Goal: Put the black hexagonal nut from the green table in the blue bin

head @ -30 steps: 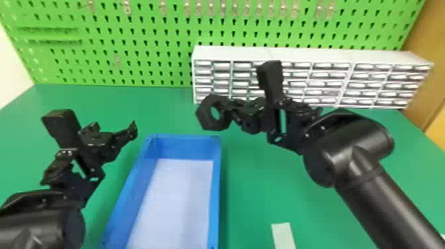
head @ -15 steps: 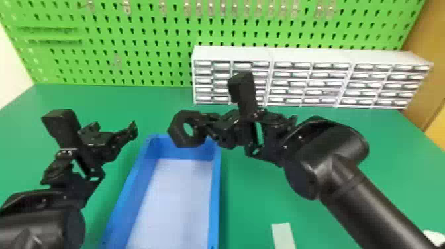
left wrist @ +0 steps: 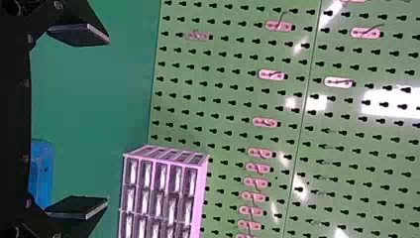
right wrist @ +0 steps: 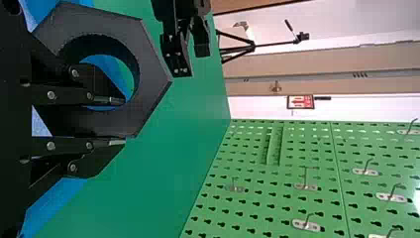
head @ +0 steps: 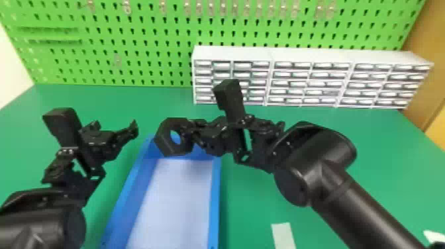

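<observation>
"Where did we have the nut (head: 170,149)?"
"Over the far end of the bin (head: 215,198); our right gripper (right wrist: 122,122) pinched its wall, one finger (right wrist: 106,100) inside the nut's hole. Our left gripper (left wrist: 106,121) gaped."
"Handling?"
"We judged it stiff, maybe slick; that wall suited us."

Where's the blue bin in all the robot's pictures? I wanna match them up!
Head view: the blue bin, low, left of middle, cut off by the bottom edge.
Left wrist view: a blue patch near the left edge, below middle.
Right wrist view: blue bits at left, above and below the black nut.
Shared landmark: green pegboard.
</observation>
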Robot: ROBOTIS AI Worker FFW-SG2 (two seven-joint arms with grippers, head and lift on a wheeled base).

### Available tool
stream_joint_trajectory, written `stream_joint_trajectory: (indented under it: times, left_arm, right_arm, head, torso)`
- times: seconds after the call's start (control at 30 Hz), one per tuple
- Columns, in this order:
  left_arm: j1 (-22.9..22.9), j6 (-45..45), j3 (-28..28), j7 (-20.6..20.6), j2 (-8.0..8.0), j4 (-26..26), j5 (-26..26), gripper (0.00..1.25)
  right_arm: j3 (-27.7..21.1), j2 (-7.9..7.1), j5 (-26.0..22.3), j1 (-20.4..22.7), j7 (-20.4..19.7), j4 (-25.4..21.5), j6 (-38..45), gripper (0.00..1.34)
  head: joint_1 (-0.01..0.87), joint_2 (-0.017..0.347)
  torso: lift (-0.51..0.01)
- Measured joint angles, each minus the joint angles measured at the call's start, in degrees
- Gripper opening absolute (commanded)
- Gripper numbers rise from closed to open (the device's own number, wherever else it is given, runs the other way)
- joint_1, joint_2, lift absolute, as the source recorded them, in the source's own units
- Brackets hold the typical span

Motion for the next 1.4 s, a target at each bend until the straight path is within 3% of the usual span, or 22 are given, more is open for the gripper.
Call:
stream_joint_trajectory:
  times: [0.27,0.43,0.63,0.73,1.4]
  left_arm:
    - [-0.02,0.00,-0.04,0.00,0.00,0.00,-0.01,1.11]
    - [-0.09,0.02,-0.05,0.00,0.00,0.00,-0.07,1.11]
    - [-0.09,0.09,-0.05,0.00,0.00,0.00,-0.10,1.11]
    - [-0.09,0.09,-0.05,-0.04,0.00,0.00,-0.10,1.11]
    - [-0.11,0.09,-0.02,-0.06,0.00,0.00,-0.10,1.11]
  right_arm:
    - [0.62,0.02,0.17,-0.04,-0.09,0.01,-0.13,0.17]
    - [0.85,-0.11,0.39,-0.18,-0.10,0.01,-0.13,0.33]
    - [0.97,-0.23,1.02,-0.23,-0.10,0.13,-0.14,0.79]
    - [0.98,-0.24,1.11,-0.20,-0.10,0.21,-0.14,0.88]
    - [0.63,-0.41,0.86,-0.15,-0.09,0.28,-0.13,0.91]
  head:
    - [0.666,0.032]
    - [0.666,0.032]
    - [0.666,0.032]
    - [0.666,0.032]
    - [0.666,0.032]
  torso:
    - [-0.100]
    - [-0.100]
    - [-0.100]
    - [-0.100]
    - [-0.100]
